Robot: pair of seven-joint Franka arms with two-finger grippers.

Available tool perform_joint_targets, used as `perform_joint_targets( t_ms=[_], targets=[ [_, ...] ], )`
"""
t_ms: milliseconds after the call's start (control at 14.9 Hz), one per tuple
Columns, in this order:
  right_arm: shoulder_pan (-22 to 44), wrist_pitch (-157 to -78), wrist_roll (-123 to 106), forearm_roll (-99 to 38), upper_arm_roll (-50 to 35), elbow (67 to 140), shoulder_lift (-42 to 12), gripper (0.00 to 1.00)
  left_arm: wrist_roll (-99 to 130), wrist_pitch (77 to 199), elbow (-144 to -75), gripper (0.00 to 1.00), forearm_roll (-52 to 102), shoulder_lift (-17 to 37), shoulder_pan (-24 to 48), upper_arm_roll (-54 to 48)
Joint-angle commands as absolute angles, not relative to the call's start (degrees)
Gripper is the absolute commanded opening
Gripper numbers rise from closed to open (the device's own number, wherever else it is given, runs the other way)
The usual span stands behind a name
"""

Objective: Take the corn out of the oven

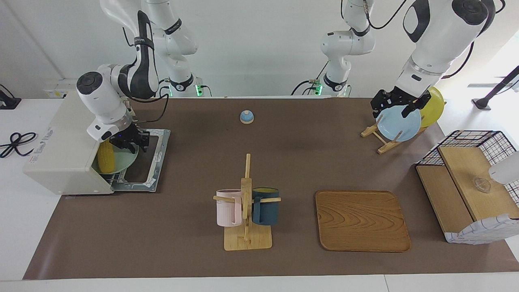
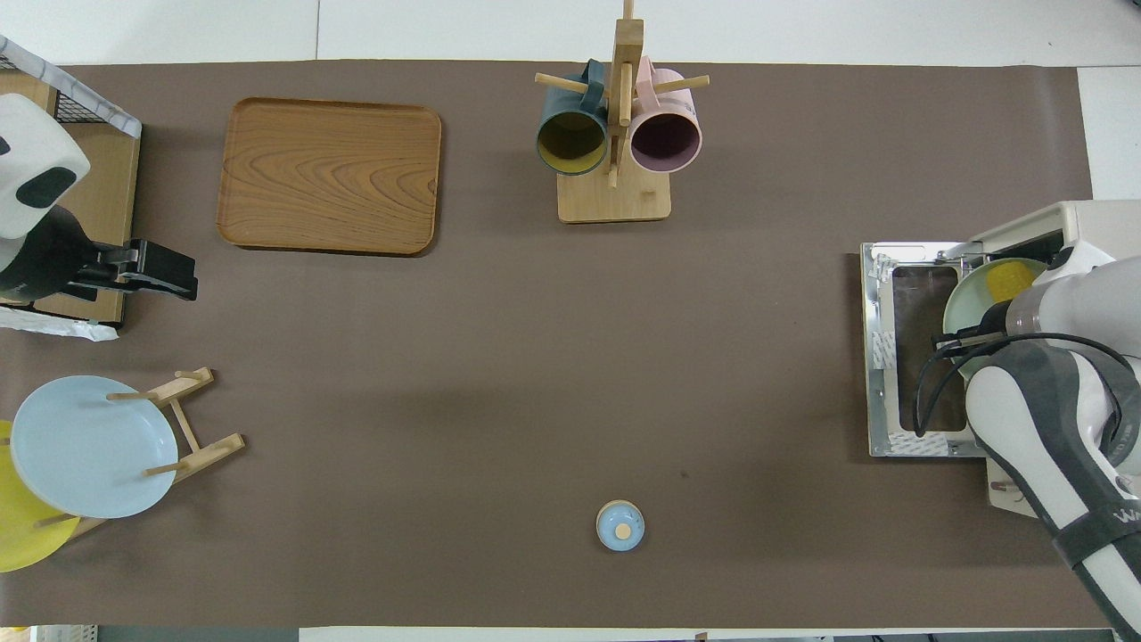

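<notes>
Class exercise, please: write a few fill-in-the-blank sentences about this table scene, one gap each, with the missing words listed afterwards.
1. The corn lies on a pale green ____ at the mouth of the oven.
2. The oven's door is ____.
3. The right gripper is over the green plate, while the left gripper is high above the table, wide ____.
4. Two mugs hang on the wooden stand: one pink, one dark ____.

Missing words: plate; open; open; blue

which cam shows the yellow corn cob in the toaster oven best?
Facing view: the yellow corn cob shows nearly full length on a pale green plate in the open off-white toaster oven. Overhead view shows only its end; the right arm hides the rest.
</notes>
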State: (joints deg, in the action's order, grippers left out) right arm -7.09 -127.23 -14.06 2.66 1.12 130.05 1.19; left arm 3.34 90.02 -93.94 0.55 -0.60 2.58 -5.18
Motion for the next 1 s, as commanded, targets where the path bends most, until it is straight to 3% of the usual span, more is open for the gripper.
perform_joint_targets(
  t_ms=[0,201,468,803,937],
  targets=[
    [-7.21,-127.8,-15.38,6.49,0.7,131.66,2.55,0.0,3.16,90.97,-95.54,1.0,0.0,-2.02,1.93,-5.54],
    [-4.93,-125.35,-14.94,7.38,0.35,129.3,2.2,0.0,3.16,90.97,-95.54,1.0,0.0,-2.02,1.93,-5.54],
    [1.83,-118.23,-12.85,7.38,0.18,120.78,-0.35,0.0,3.16,91.05,-95.54,1.0,0.0,-2.02,1.93,-5.54],
    [15.43,-113.13,4.88,9.76,0.09,116.21,-1.49,0.0,3.25,91.05,-95.62,1.0,0.0,-2.02,1.93,-5.45],
    [21.07,-108.83,12.88,9.67,0.0,108.67,-6.92,0.0,3.25,90.88,-95.62,1.0,0.0,-2.02,1.93,-5.45]
  ],
)
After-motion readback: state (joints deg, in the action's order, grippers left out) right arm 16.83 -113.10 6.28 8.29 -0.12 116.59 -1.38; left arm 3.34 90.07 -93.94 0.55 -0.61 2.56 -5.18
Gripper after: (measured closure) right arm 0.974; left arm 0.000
